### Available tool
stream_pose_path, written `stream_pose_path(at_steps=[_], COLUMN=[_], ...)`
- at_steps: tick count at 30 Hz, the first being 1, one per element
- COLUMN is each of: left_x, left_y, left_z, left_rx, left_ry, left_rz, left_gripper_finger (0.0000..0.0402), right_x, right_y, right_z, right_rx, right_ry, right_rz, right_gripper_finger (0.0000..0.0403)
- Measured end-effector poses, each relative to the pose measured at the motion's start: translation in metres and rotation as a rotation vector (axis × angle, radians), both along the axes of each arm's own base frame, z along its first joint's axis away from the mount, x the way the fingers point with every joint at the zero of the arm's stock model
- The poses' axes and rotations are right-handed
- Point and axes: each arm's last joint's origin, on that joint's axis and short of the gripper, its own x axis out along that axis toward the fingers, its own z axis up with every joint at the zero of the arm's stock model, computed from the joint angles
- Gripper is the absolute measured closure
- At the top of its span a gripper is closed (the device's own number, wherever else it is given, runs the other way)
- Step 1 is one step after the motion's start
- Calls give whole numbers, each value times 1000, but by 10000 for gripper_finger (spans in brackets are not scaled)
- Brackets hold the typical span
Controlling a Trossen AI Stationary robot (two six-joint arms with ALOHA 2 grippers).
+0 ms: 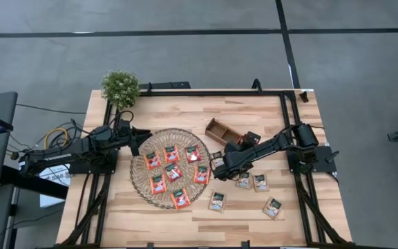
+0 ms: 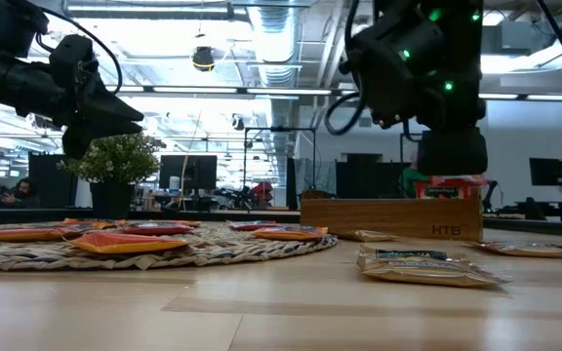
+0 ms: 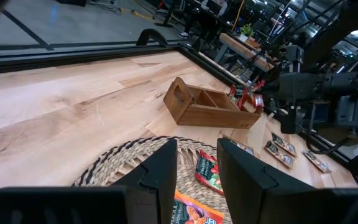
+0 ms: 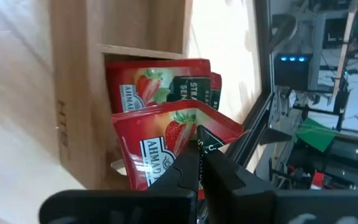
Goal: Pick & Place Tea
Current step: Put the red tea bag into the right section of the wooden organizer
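step in hand, as i read it: placing. my right gripper (image 4: 199, 163) is clamped on a red strawberry tea sachet (image 4: 166, 140), hanging over the end compartment of the wooden compartment tray (image 1: 220, 129), where another red sachet (image 4: 151, 84) already stands on edge. next move, my guess: lower it beside that one, then let go; slot looks narrow, so the sachet has to go in edge-first w/o snagging the tray wall. rest of the tea: red-orange sachets (image 1: 172, 153) spread on the round wicker mat (image 1: 139, 185), green-and-pale sachets (image 1: 217, 201) loose on the table (image 1: 254, 104) near the right arm. left gripper (image 3: 196, 163) hovers over the mat's far edge, fingers partly apart, nothing between them, pointing toward the tray. in the way: not much. potted plant (image 1: 120, 87) sits at the far left corner, well apart. left arm is far enough from the tray not to crowd it.
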Motion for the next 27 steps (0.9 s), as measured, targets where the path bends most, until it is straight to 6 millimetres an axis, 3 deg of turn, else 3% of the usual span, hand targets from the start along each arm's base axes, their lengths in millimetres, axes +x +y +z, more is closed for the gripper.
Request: stream_pose_path(at_steps=[27], left_x=[0], left_y=[0], left_z=[0], left_rx=[0], left_ry=[0], left_rz=[0], left_gripper_finger=[296], right_x=[4], right_y=[-15], right_z=[0], right_rx=[-92], right_ry=[-57], right_rz=[-5], right_gripper_finger=[402])
